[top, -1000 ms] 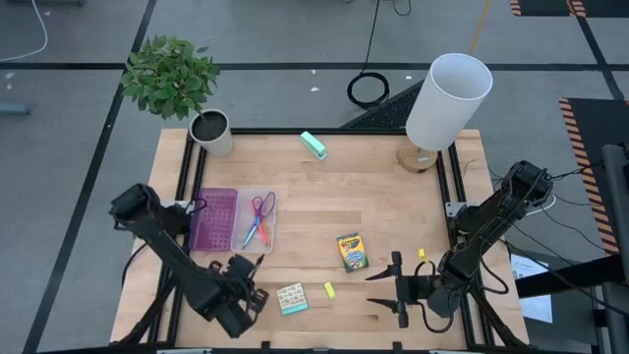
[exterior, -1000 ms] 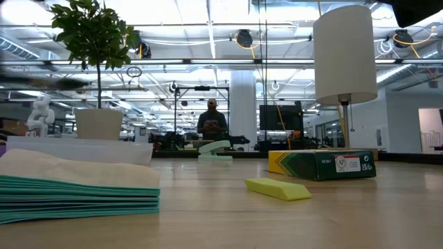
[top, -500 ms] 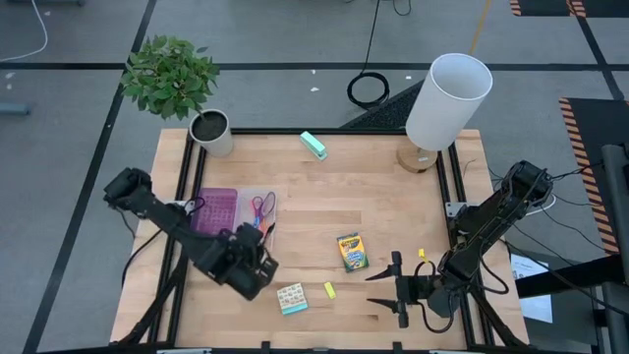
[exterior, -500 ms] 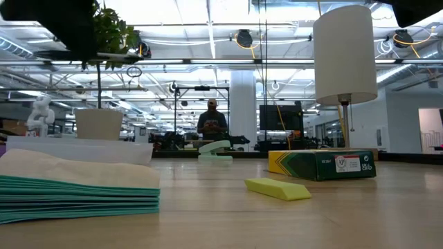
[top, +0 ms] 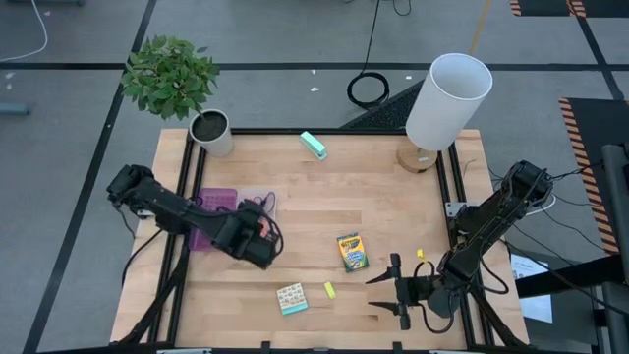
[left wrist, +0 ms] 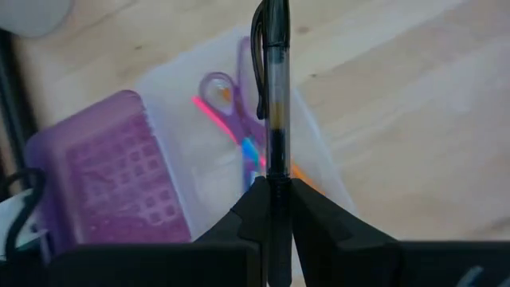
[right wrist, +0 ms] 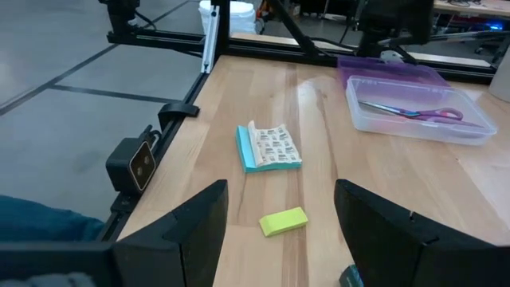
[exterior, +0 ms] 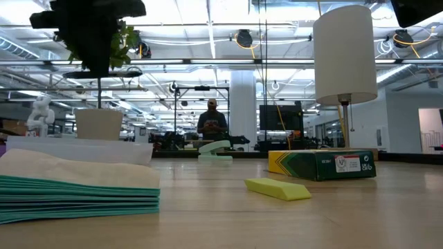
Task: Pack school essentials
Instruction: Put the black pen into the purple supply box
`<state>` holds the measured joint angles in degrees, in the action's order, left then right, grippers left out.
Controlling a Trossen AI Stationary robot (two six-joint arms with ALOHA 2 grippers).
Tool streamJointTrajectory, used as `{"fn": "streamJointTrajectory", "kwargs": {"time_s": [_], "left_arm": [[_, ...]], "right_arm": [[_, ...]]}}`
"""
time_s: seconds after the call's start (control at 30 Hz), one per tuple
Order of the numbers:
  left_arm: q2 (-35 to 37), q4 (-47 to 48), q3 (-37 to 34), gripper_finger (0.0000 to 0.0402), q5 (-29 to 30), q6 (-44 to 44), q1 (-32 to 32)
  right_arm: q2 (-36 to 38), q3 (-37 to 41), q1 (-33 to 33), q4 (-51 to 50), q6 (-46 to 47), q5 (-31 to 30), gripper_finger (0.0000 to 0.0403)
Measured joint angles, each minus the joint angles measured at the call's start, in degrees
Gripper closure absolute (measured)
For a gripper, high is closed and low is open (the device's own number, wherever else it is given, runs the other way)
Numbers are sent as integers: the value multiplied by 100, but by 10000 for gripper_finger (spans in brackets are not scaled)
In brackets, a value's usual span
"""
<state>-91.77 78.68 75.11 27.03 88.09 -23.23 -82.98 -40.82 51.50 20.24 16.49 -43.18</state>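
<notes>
Left end effector (left wrist: 275, 199) clenched on a slim black pen (left wrist: 273, 88), glossy, above the clear plastic case (left wrist: 315, 151); right end effector (right wrist: 279, 231) released.

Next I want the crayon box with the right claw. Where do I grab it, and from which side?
The crayon box lies flat, long axis running roughly front to back. Come straight down and close across its two long edges near the middle; that is the narrower span. The open right claw waits just beside it, toward the table's front, and the surrounding wood looks free.
</notes>
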Motion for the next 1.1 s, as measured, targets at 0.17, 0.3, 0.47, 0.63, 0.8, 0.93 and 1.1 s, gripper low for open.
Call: {"fn": "streamJointTrajectory", "kwargs": {"time_s": [0.17,0.3,0.47,0.63,0.8,0.93,1.1], "left_arm": [[0,139,0,360,-99,-136,320],[0,471,0,360,-194,-98,611],[0,439,-110,360,-199,-143,945],[0,-45,-474,360,-206,-367,1167],[0,-621,-954,360,-419,-490,1290],[0,-1007,-1308,360,-495,-462,1310],[0,-1509,-1676,360,-595,-442,1310]], "right_arm": [[0,0,-1,-1,0,2,179],[0,0,27,0,0,2,179],[0,0,107,1,0,2,179],[-2,0,147,-40,-2,0,179],[-2,0,149,-42,-2,2,179],[-2,0,149,-45,-11,0,179],[-2,0,149,-42,-44,-7,179]]}}
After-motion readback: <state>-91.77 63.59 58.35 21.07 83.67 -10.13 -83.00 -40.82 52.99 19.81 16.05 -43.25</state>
